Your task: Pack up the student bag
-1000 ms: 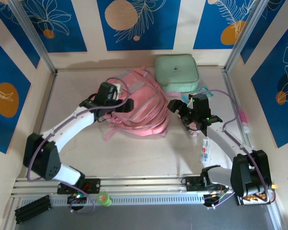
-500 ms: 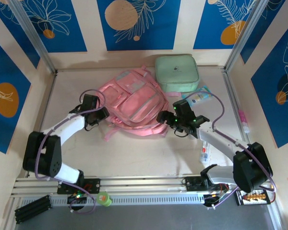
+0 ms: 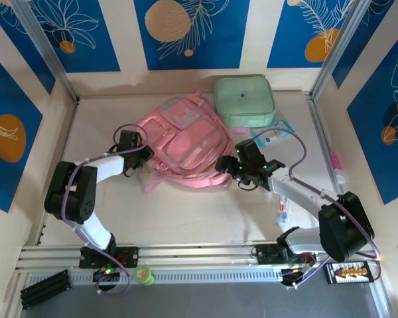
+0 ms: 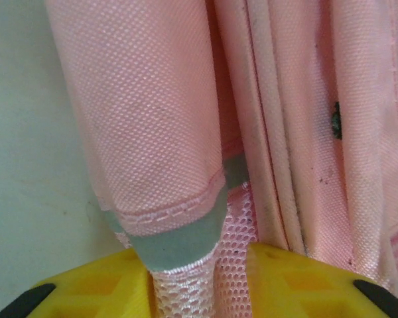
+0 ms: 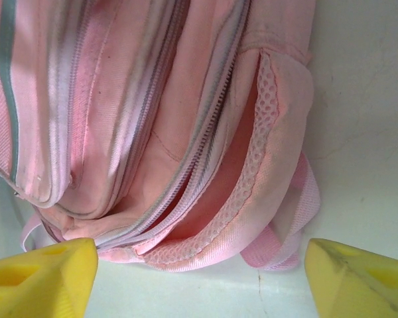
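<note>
The pink student bag [image 3: 186, 146] lies flat in the middle of the table, top towards the back wall. My left gripper [image 3: 141, 158] is at its left edge. In the left wrist view its yellow fingers [image 4: 86, 285] are closing around a pink mesh strap [image 4: 205, 278] with a grey-green band, part of the student bag [image 4: 152, 112]. My right gripper [image 3: 225, 165] is at the bag's lower right corner. There its jaws [image 5: 199, 268] stand wide open, apart from the student bag [image 5: 152, 112], facing a partly unzipped compartment [image 5: 212, 199].
A mint-green zip case [image 3: 244, 101] sits behind the bag at the back. To the right lie a flat packet [image 3: 273, 134], a small tube [image 3: 283, 211] and a pink pen [image 3: 336, 169]. Metal frame posts and walls bound the table.
The bag has stayed lying flat. My left gripper moved to the bag's left edge and is closing on the strap. My right gripper moved left to the bag's corner.
</note>
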Controlling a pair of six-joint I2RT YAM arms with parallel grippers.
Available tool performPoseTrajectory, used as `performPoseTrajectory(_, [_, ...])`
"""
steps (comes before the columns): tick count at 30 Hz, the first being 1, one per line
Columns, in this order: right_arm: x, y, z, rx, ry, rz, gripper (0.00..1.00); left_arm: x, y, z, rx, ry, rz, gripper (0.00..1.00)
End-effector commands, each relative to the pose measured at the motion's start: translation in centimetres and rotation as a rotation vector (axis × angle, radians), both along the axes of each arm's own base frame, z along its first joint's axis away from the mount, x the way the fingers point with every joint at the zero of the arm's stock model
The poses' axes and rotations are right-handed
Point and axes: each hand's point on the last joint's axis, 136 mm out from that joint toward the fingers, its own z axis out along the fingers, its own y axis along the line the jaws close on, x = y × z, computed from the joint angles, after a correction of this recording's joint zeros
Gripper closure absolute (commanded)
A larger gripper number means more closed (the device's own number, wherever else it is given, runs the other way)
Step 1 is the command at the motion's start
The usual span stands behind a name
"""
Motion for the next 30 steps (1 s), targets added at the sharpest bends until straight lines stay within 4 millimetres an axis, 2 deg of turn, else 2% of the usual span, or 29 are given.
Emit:
performPoseTrajectory(1, [-1.0, 0.3, -1.7, 0.015, 0.069, -0.007, 0.19, 0.7, -0.2, 0.3, -0.046, -0.034, 0.018, 0.65])
performPoseTrajectory(4, [-0.7, 0.4, -2.3, 0.010, 0.081, -0.007, 0.21, 0.3, 0.3, 0.5, -0.027, -0.036, 0.032, 0.73])
performPoseTrajectory(11, [0.6, 1.1, -2.8, 0.010, 0.095, -0.005, 0.27, -0.6, 1.4, 1.7, 0.000, -0.062, 0.055, 0.99])
performPoseTrajectory(18, [3.7, 3.9, -2.4, 0.058, 0.069, 0.042, 0.32, -1.9, 2.1, 5.1, 0.015, -0.129, 0.063, 1.00])
performPoseTrajectory(23, [7.5, 5.0, -1.8, 0.018, -0.005, 0.096, 0.32, -3.7, 2.5, 8.3, 0.007, -0.183, 0.059, 1.00])
performPoseTrajectory(26, [9.9, 5.3, -1.6, 0.049, 0.012, 0.092, 0.32, -4.9, 2.3, 9.4, -0.021, -0.196, 0.051, 1.00])
performPoseTrajectory(30, [12.2, 6.8, -0.5, 0.107, -0.004, 0.139, 0.35, -5.8, 1.3, 10.6, -0.063, -0.193, -0.007, 1.00])
